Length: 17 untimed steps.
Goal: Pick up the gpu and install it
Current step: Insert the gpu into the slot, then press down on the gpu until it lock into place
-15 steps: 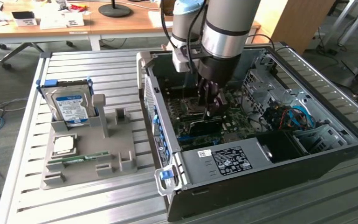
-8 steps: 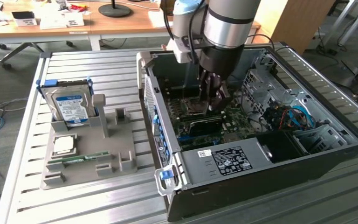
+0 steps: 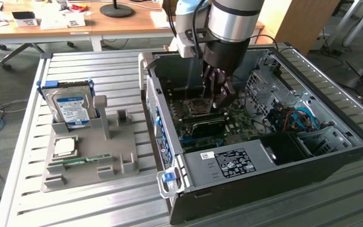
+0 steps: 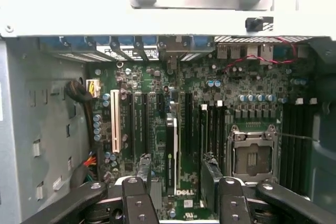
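While the arm is reaching down into the open computer case [image 3: 332, 156], the hand [image 4: 176, 192] is hanging with its fingers [image 4: 137, 203] spread wide, gripping nothing. Between those fingers the gpu [image 4: 171, 153] is standing on edge in a slot of the motherboard [image 4: 210, 98], just beside the bare processor socket [image 4: 253, 156]. Outside the case, on the slatted worktop [image 3: 81, 208], a grey fixture tray [image 3: 109, 156] is holding a hard drive [image 3: 71, 109] upright, with a RAM stick [image 3: 81, 161] lying flat in its groove.
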Motion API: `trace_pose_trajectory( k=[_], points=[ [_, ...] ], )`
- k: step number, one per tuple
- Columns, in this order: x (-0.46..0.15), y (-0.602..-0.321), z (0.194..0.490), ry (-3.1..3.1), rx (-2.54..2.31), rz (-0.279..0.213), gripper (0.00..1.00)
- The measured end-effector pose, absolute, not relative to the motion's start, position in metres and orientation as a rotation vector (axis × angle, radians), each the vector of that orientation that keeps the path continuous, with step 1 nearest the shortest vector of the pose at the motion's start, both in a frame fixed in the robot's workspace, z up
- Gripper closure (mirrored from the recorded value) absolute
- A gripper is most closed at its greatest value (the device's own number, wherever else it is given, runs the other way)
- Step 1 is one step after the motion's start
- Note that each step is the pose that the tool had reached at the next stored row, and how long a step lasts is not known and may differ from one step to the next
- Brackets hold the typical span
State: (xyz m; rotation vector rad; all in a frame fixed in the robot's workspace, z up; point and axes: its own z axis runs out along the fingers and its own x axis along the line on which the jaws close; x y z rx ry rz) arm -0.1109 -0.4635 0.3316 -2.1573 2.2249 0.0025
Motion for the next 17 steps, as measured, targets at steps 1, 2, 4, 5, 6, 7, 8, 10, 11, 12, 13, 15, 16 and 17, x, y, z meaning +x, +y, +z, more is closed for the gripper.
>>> trace_pose_trajectory(
  k=[1, 2, 4, 5, 6, 7, 8, 10, 11, 12, 13, 15, 16, 17],
  points=[
    [-0.1108, -0.4636, 0.3319, 2.225, -2.157, 0.003, 0.48],
    [-0.1108, -0.4635, 0.3318, 2.225, -2.157, 0.003, 0.48],
    [-0.1109, -0.4636, 0.3319, 2.225, -2.157, 0.003, 0.48],
    [-0.1108, -0.4636, 0.3319, 2.225, -2.157, 0.002, 0.48],
    [-0.1109, -0.4636, 0.3319, 2.225, -2.157, 0.002, 0.48],
    [-0.1109, -0.4636, 0.3319, 2.225, -2.157, 0.002, 0.48],
    [-0.1109, -0.4636, 0.3320, 2.225, -2.157, 0.003, 0.48],
    [-0.1108, -0.4636, 0.3319, 2.225, -2.157, 0.002, 0.48],
    [-0.1108, -0.4636, 0.3320, 2.225, -2.157, 0.002, 0.48],
    [-0.1109, -0.4636, 0.3319, 2.225, -2.157, 0.003, 0.48],
    [-0.1109, -0.4636, 0.3319, 2.225, -2.157, 0.002, 0.48],
    [-0.1109, -0.4635, 0.3320, 2.225, -2.157, 0.003, 0.50],
    [-0.1108, -0.4636, 0.3320, 2.225, -2.157, 0.002, 0.50],
    [-0.1108, -0.4636, 0.3319, 2.225, -2.157, 0.002, 0.56]
  ],
)
